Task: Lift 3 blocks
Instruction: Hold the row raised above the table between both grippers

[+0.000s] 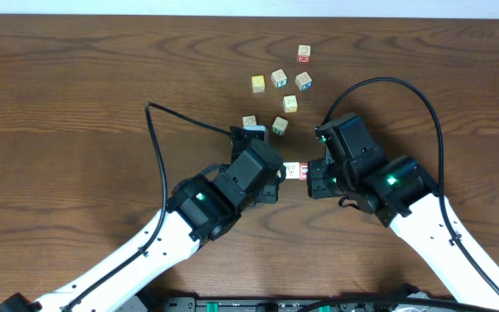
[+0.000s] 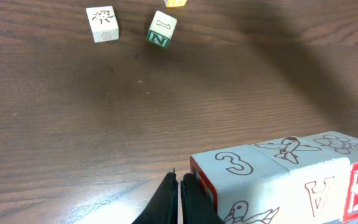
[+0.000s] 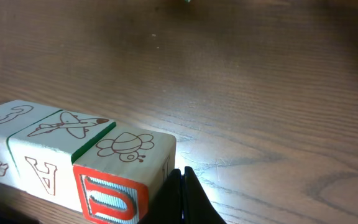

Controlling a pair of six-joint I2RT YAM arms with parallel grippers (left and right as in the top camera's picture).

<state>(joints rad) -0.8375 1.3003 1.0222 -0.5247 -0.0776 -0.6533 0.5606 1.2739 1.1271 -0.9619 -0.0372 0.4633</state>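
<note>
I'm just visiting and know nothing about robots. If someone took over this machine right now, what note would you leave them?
Left fingers: shut, tips against one end of the row of three blocks.
Right fingers: shut, tips against the other end.
Blocks: lined up face to face between the arms; other cubes lie farther back.
Done: row pinched from both ends.
To do: keep the row pinched; it is already off the table.
</note>
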